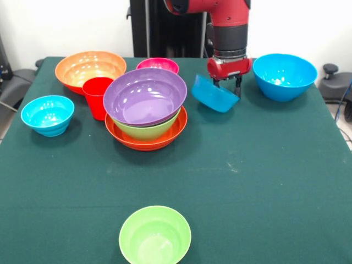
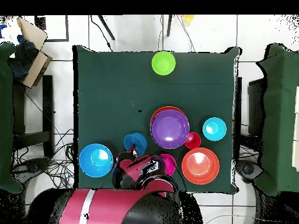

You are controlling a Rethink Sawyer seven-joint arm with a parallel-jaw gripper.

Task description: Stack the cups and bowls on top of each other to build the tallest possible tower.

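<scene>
The tower stands left of centre: a wide orange bowl [image 1: 146,137] as base, a green bowl [image 1: 146,129] nested in it, and a wide purple bowl [image 1: 144,96] [image 2: 170,128] on top. To its right my gripper [image 1: 231,89] [image 2: 135,153] is open at the rim of a blue bowl [image 1: 213,94] [image 2: 135,142], which rests tilted on the cloth. The red cup [image 1: 97,95] [image 2: 192,140] stands upright against the tower's left side. Loose on the table are a second orange bowl [image 1: 90,68] [image 2: 200,165], a small magenta bowl [image 1: 158,65] [image 2: 168,163], a light blue bowl [image 1: 48,114] [image 2: 214,129], another blue bowl [image 1: 284,76] [image 2: 96,160] and a green bowl [image 1: 155,235] [image 2: 163,62].
The green tablecloth [image 1: 258,181] covers the whole table. Other tables and cables lie around the table in the overhead view.
</scene>
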